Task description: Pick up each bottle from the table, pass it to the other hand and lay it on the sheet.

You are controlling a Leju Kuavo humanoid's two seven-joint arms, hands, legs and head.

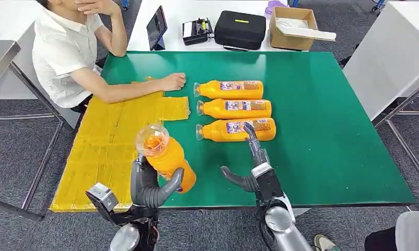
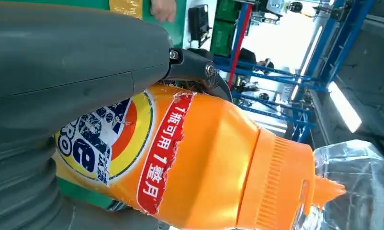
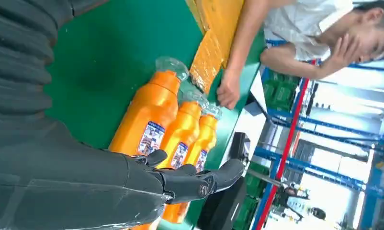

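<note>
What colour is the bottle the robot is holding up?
Orange, with a clear cap; the bottle in the left hand shows best in the left wrist view.

Grey carpet floor (image 1: 19, 151) surrounds a green-topped table (image 1: 327, 130) at frame centre. A white table (image 1: 197, 13) along the top edge carries a tablet (image 1: 156, 27), black case (image 1: 240, 30) and open cardboard box (image 1: 293, 26). Another white table (image 1: 390, 57) stands upper right. Blue metal racking (image 3: 324, 158) appears under bright light.
</note>
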